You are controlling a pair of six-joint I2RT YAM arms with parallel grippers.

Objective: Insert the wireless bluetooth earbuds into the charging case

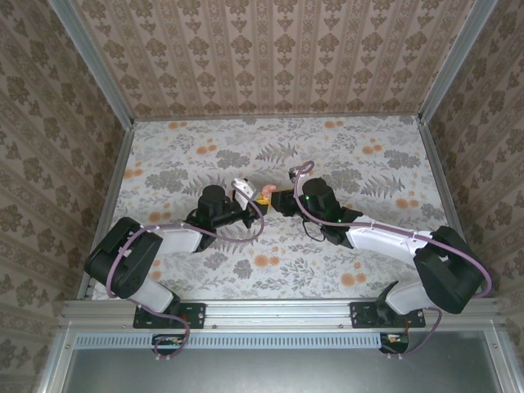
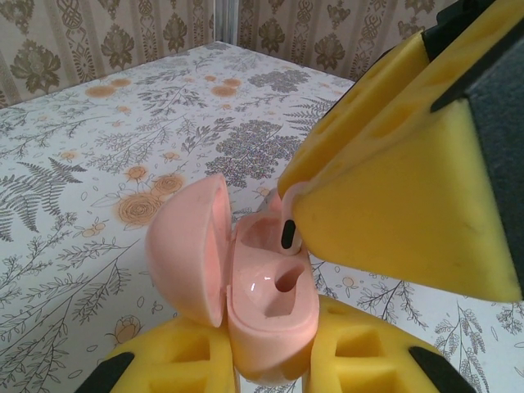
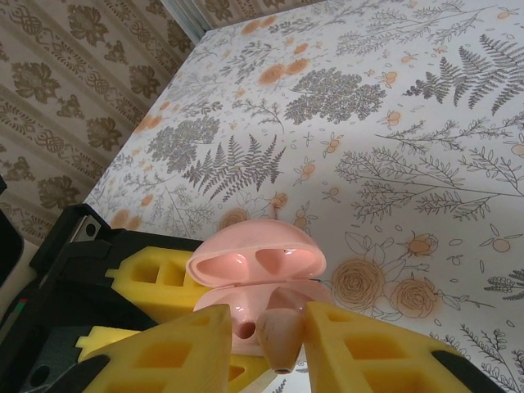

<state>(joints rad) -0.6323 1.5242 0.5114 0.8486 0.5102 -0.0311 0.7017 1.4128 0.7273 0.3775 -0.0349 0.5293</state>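
Floral-print table (image 1: 205, 155) ringed by damask-papered walls (image 1: 270, 57); metal rail (image 1: 270, 311) in front.

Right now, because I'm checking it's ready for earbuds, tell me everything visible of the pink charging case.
The small glossy salmon-pink plastic clamshell charging case is open, its domed lid hinged back. One empty socket shows inside; a salmon-pink earbud stands at the other. The left claw clamps its base between yellow foam pads.

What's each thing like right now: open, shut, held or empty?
charging case, open, lid tipped back, one socket empty
earbud, at the case's mouth, not fully in
left gripper, shut on the charging case
right gripper, around the earbud, grip unclear
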